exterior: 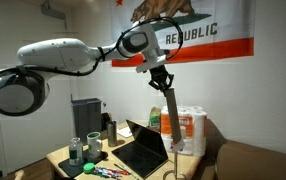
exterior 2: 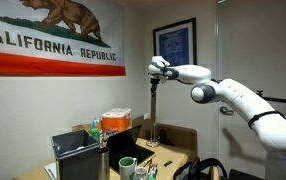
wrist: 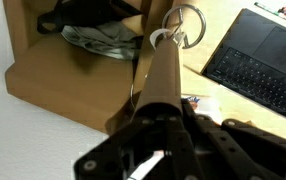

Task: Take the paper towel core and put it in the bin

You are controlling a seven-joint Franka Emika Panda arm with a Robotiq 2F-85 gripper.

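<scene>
The paper towel core [exterior: 171, 120] is a long brown cardboard tube that hangs upright from my gripper [exterior: 161, 80], high above the desk. In both exterior views the gripper is shut on its top end; the tube [exterior 2: 155, 115] reaches down from the gripper [exterior 2: 155, 74]. In the wrist view the tube [wrist: 166, 60] runs away from the jaws [wrist: 163, 115] to its open far end. The bin [exterior: 85, 115] is a tall dark grey box at the desk's far side from the tube. It also shows in an exterior view [exterior 2: 75, 156].
An open black laptop [exterior: 143, 150] [wrist: 258, 65] lies on the desk beside the tube. A wrapped pack of white paper towels [exterior: 191, 126] stands behind it. Small cups [exterior: 76, 150] and pens lie near the bin. A brown chair [wrist: 63, 75] holds dark cloth.
</scene>
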